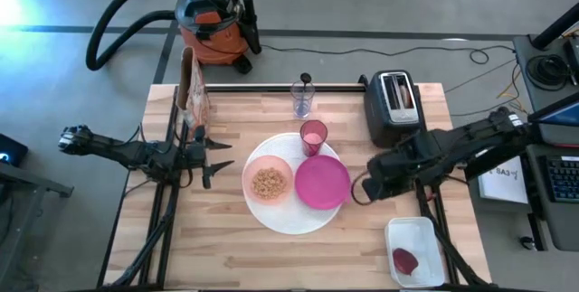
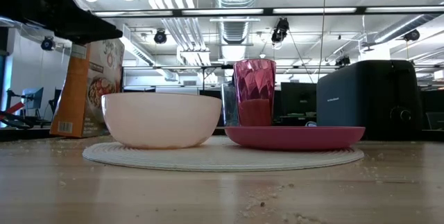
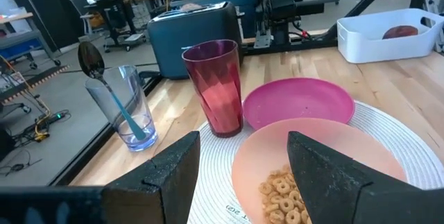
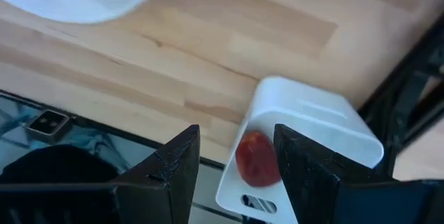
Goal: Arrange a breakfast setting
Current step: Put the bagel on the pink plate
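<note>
My left gripper (image 1: 210, 155) hovers over the desk (image 1: 226, 247) just left of the setting, its fingers spread apart and holding nothing; behind it a cereal box (image 1: 192, 89) stands near the desk's back left corner. The large white round plate (image 1: 289, 220) lies at the middle of the desk. On its left half sits the pale pink bowl (image 1: 268, 180) with cereal rings in it — on its right half the smaller magenta plate (image 1: 322, 183). The translucent pink cup (image 1: 313, 136) stands upright at the plate's far rim, and behind it, apart from the plate, the clear glass (image 1: 302, 100) holds the teal-handled spoon (image 3: 111, 92), bowl end up. My right gripper (image 1: 373, 186) hangs just right of the magenta plate, jaws parted and empty. Behind it stands a dark toaster (image 1: 394, 104) — and at the near right corner a white tray (image 1: 414, 252) holds a red item.
</note>
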